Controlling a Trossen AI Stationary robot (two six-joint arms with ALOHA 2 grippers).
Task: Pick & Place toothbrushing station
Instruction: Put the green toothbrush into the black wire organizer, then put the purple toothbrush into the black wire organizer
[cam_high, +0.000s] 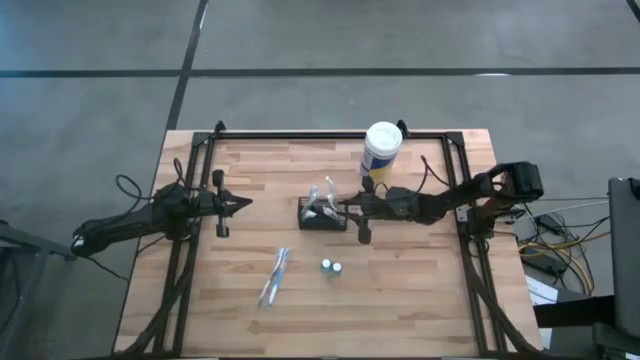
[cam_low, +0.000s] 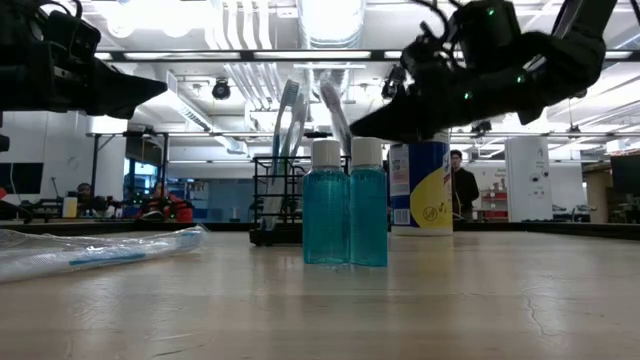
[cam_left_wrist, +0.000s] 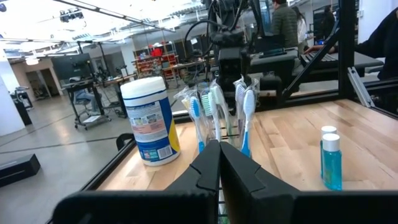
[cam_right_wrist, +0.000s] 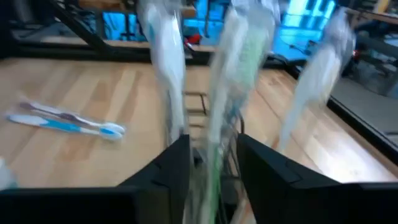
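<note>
From nine o'clock on the butcher-block table (cam_high: 420, 300), we see the left gripper (cam_high: 243, 203) waiting above the wood with its jaws closed on nothing. Toward six o'clock lie two wrapped toothbrushes (cam_high: 274, 277), and just right of them stand two small bottles of blue liquid (cam_high: 331, 267), touching each other.

At the table's centre sits the toothbrushing station (cam_high: 322, 217), a low black mesh caddy with several wrapped toothbrushes (cam_left_wrist: 214, 109) standing upright in it. The right gripper (cam_high: 345, 206) reaches in from three o'clock to the caddy's right edge; in its wrist view the jaws stand apart on either side of a green-tinted wrapped brush (cam_right_wrist: 227, 93) without pinching it.

We judge the step in hand to be placing brushes in the station, this one apparently just let go. The next move would call for a straight lift clear of the upright brushes before going for the loose brushes at six o'clock.

At one o'clock stands a white wipes canister (cam_high: 381, 150); its yellow-and-blue label carries print too small for us to read.
</note>
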